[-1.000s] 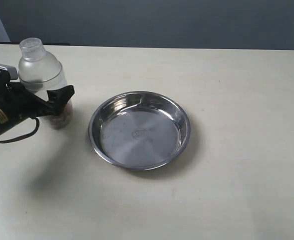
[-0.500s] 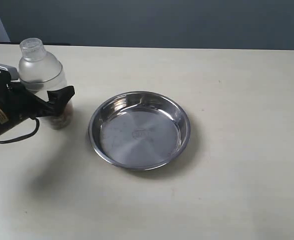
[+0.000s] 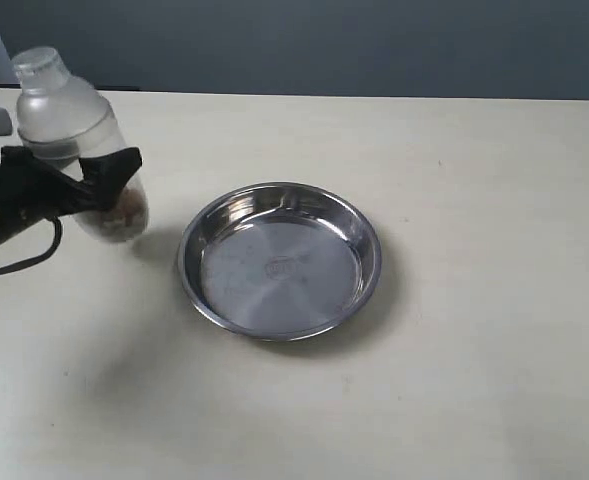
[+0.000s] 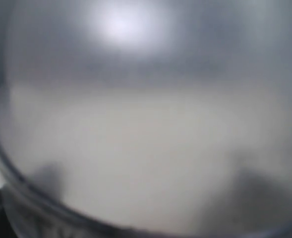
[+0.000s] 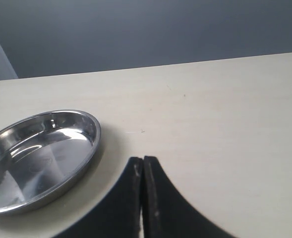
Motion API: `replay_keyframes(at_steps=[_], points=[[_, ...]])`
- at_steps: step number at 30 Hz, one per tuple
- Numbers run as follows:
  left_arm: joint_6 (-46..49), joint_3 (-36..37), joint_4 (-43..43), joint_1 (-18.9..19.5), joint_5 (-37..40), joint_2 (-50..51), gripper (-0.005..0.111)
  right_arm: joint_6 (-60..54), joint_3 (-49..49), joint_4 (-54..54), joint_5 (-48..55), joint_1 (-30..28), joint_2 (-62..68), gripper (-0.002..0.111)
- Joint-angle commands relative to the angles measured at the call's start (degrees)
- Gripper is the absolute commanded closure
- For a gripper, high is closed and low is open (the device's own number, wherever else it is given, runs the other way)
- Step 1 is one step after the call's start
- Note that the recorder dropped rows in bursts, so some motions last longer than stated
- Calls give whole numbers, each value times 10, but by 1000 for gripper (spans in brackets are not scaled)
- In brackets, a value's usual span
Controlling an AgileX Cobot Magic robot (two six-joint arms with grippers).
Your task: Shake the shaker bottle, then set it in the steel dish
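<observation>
- My left gripper is clamped around the bottle, with its fingers spread wide on the body.
- The bottle is tilted, its cap leaning away from the dish and the brown granules sitting at its base.
- It is beside the dish, not in it.
- My right gripper has its fingers pressed together with nothing between them, over the table.

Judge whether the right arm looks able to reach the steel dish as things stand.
Probably yes. The right gripper, fingers shut, hangs over bare table beside the steel dish, with nothing between them. The shaker bottle is on the dish's far side, out of the way.
</observation>
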Motion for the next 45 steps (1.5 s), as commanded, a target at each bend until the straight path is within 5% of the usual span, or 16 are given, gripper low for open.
replay_keyframes(at_steps=[1, 11, 16, 19, 21, 25, 28, 30, 33, 36, 39, 41, 45], points=[[-65, 4, 56, 0, -35, -127, 106, 0, 1, -3, -6, 1, -2, 109], [-183, 0, 160, -13, -35, -266, 106, 0, 1, -3, -6, 1, -2, 109], [-163, -22, 175, -98, -35, -261, 106, 0, 1, -3, -6, 1, -2, 109], [-136, -31, 181, -173, 141, -231, 106, 0, 1, -3, -6, 1, -2, 109], [-108, -32, 178, -201, 144, -215, 106, 0, 1, -3, -6, 1, -2, 109], [-102, -89, 75, -205, 130, -290, 106, 0, 1, -3, -6, 1, -2, 109], [-238, -102, 229, -231, 267, -293, 106, 0, 1, -3, -6, 1, -2, 109], [-290, -109, 304, -233, 283, -296, 106, 0, 1, -3, -6, 1, -2, 109], [-273, -162, 267, -234, 257, -399, 106, 0, 1, -3, -6, 1, -2, 109], [-372, -121, 293, -234, 346, -368, 106, 0, 1, -3, -6, 1, -2, 109], [-376, -143, 298, -234, 222, -375, 106, 0, 1, -3, -6, 1, -2, 109], [-368, -171, 277, -237, 210, -403, 106, 0, 1, -3, -6, 1, -2, 109], [-374, -136, 311, -251, 324, -375, 106, 0, 1, -3, -6, 1, -2, 109]])
